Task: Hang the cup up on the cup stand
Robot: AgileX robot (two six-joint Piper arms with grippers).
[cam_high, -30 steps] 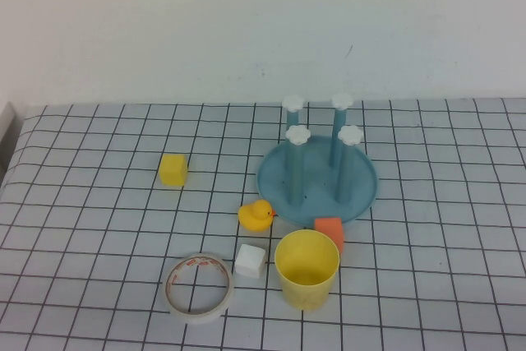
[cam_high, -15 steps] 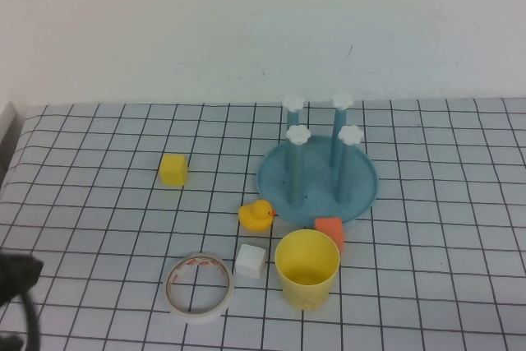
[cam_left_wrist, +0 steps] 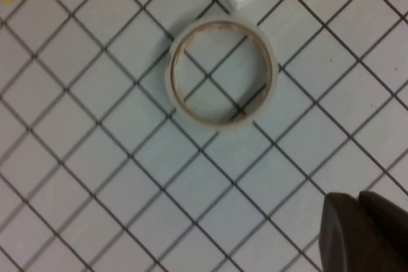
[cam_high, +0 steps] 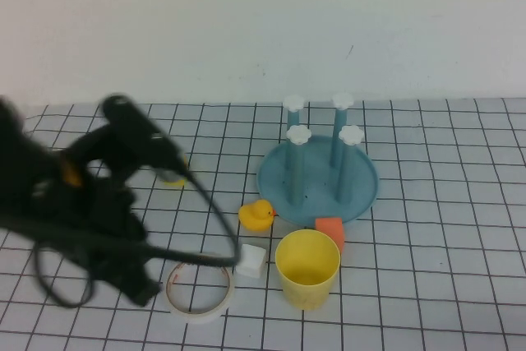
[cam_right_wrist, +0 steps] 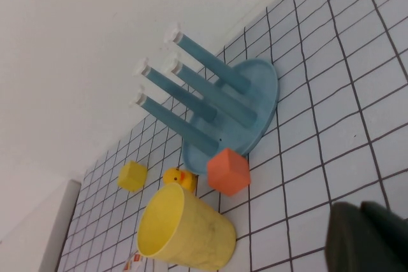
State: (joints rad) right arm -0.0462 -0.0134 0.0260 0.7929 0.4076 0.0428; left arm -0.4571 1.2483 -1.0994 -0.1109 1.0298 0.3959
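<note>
The yellow cup (cam_high: 306,269) stands upright, mouth up, on the checked cloth in front of the blue cup stand (cam_high: 362,195), whose four pegs with white caps are bare. Both show in the right wrist view, the cup (cam_right_wrist: 182,230) and the stand (cam_right_wrist: 258,103). My left gripper (cam_high: 148,292) is shut and empty, high over the front left beside the tape ring, well left of the cup; its tip shows in the left wrist view (cam_left_wrist: 366,230). My right gripper (cam_right_wrist: 370,237) is shut and empty, to the right of the cup, and out of the high view.
A tape ring (cam_high: 174,297) lies left of the cup, with a white cube (cam_high: 249,260) between them. A yellow duck (cam_high: 256,215) and an orange cube (cam_high: 329,230) sit by the stand's front rim. A small yellow cube (cam_high: 173,177) is partly hidden behind my left arm.
My left arm has swung in from the lower left edge and now reaches over the left part of the table, covering part of the yellow cube. Cup and stand have not moved.
</note>
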